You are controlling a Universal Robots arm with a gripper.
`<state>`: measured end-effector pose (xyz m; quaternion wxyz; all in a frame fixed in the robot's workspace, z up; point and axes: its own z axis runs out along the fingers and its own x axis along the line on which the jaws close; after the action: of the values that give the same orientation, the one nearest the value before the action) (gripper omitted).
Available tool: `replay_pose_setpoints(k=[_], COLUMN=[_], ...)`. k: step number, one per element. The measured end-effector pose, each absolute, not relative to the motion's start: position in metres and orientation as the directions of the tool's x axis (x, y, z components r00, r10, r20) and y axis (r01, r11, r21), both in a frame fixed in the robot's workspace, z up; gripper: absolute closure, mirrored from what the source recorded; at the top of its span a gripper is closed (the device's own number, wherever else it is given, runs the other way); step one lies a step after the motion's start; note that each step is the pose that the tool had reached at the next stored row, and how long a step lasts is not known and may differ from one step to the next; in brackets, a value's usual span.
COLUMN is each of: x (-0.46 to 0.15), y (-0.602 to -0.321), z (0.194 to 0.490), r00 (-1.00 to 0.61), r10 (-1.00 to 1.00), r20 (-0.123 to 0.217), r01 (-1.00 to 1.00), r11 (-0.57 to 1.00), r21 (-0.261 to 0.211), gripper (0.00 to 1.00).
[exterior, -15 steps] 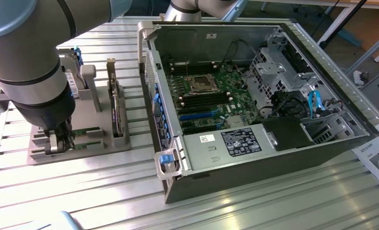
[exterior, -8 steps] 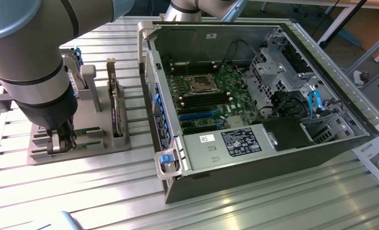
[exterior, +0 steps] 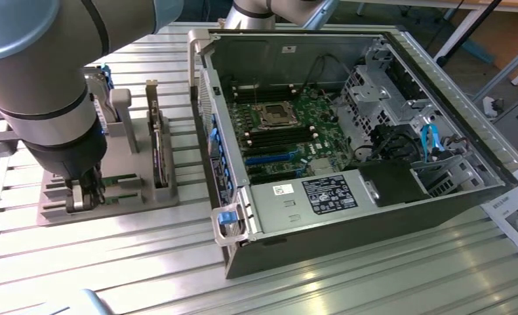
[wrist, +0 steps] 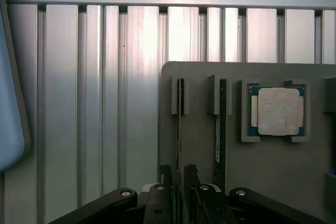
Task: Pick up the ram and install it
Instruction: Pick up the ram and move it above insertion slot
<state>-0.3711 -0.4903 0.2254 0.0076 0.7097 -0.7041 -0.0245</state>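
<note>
Near the counter's (wrist: 105, 103) edge, your fingers (wrist: 168, 177) straddle the slotted ram (wrist: 179, 129), part-open and empty — likely light, stiff, fragile; pinch its flat faces.

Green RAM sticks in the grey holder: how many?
2. One stick stands on edge between the gripper's fingers; the other stands nearer the square silver CPU chip.
</note>
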Motion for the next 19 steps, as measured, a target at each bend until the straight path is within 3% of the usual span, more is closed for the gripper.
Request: replay_pose_setpoints(k=[19], x=[-0.3711], y=[-0.4887], z=[0.2241], r00=[0.007], r10=[-1.0], r20=[-0.024], r01=[-0.999], r11=[-0.008], r21=[0.045], gripper=[0.76])
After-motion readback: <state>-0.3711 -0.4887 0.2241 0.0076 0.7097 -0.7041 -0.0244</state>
